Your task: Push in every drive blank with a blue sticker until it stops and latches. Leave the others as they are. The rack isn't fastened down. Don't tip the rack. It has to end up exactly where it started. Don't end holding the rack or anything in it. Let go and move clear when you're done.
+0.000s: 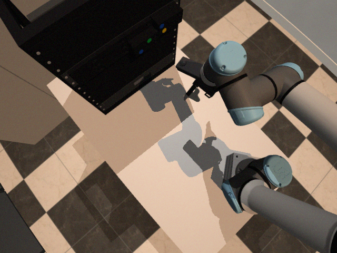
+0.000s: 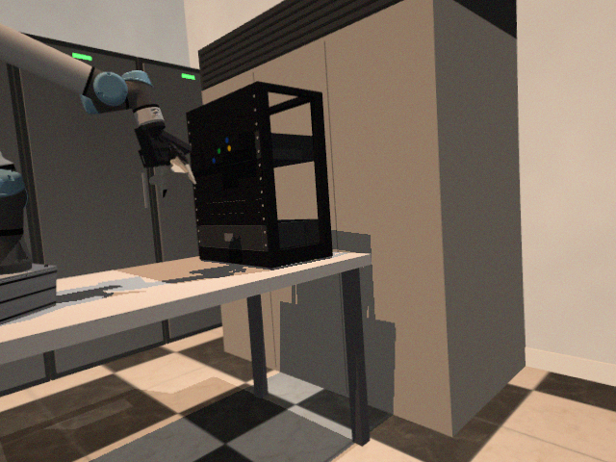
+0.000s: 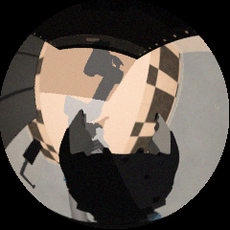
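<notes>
The black rack [image 2: 316, 173] stands at the table's [image 2: 209, 293] far end, blue-stickered drive blanks [image 1: 141, 51] in its front. The gripper [image 2: 176, 166] hovers just beside that front, jaws wide apart, empty.

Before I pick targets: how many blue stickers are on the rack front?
2: the upper blue sticker beside the yellow sticker, the lower blue sticker below the green sticker. Others may be hidden.

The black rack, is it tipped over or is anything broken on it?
Nothing stands out. The rack stands upright and flat on the table, its four stickers in place on the front. The open gripper is beside the front and holds nothing.
</notes>
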`<state>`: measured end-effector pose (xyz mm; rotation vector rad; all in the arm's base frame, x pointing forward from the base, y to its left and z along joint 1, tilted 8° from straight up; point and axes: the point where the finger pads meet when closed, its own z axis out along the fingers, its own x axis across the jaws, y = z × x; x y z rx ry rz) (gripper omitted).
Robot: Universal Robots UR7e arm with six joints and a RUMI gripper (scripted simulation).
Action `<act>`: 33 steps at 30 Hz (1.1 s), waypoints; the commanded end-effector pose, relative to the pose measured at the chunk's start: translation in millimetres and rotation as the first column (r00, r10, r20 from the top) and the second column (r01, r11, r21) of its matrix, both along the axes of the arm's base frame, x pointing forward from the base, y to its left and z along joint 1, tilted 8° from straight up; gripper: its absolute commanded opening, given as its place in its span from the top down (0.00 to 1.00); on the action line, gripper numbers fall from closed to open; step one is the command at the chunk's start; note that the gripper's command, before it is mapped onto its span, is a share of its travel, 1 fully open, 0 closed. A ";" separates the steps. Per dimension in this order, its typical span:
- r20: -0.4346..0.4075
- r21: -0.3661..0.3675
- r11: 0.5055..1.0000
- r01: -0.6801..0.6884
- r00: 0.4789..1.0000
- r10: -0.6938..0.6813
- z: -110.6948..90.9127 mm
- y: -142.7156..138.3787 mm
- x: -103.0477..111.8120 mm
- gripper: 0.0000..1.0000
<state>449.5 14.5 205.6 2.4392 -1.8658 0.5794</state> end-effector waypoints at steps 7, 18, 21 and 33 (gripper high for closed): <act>0.171 -0.216 0.961 -0.173 0.962 0.211 23.0 8.8 5.1 0.00; 0.286 -0.467 0.835 -0.292 0.843 0.455 52.8 19.7 8.9 0.00; 0.298 -0.508 0.806 -0.305 0.815 0.496 57.7 21.6 9.9 0.00; 0.317 -0.712 0.622 -0.327 0.641 0.699 84.4 31.4 13.9 0.00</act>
